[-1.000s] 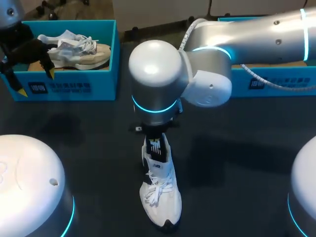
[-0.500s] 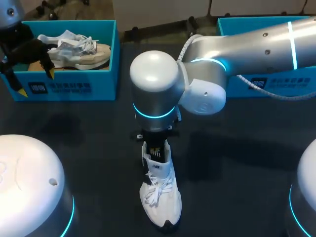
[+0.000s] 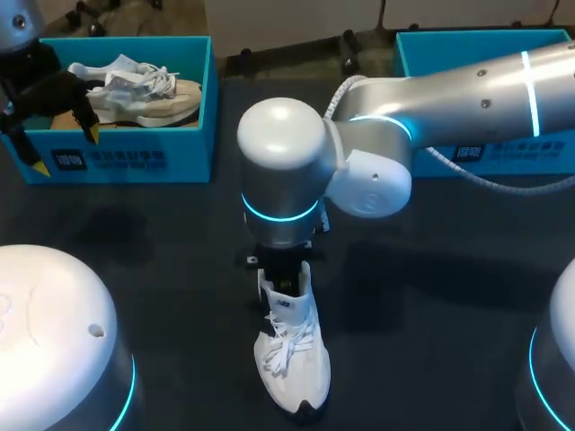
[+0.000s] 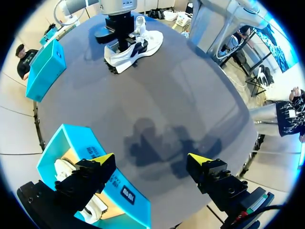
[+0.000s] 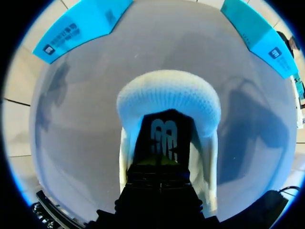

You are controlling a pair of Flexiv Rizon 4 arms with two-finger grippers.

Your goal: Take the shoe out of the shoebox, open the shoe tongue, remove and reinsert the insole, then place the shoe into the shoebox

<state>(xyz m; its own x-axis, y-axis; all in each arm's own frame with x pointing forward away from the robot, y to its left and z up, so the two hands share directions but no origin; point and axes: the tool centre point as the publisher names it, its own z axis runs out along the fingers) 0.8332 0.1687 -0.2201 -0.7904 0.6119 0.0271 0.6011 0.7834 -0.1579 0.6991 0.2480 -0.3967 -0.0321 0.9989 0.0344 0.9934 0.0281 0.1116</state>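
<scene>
A white shoe (image 3: 292, 359) stands on the dark table near its front middle, toe toward the front edge; it shows far ahead of my left gripper too, as the shoe (image 4: 136, 45). My right arm comes in from the right, and its gripper (image 3: 280, 269) points down into the shoe's opening. In the right wrist view the gripper (image 5: 159, 161) is shut on the black insole (image 5: 162, 136), which lies inside the white heel collar (image 5: 169, 93). My left gripper (image 3: 63, 148) hangs open at the near wall of the left teal shoebox (image 3: 135, 162), holding nothing (image 4: 152, 160).
The left shoebox (image 4: 90, 157) holds another pale shoe (image 3: 135, 85). A second teal box (image 3: 503, 148) stands at the back right, partly behind my right arm. Bare table lies between the boxes and around the shoe.
My right arm has come down and slightly toward the front, and the black insole has sunk lower into the shoe. The left arm has not moved.
</scene>
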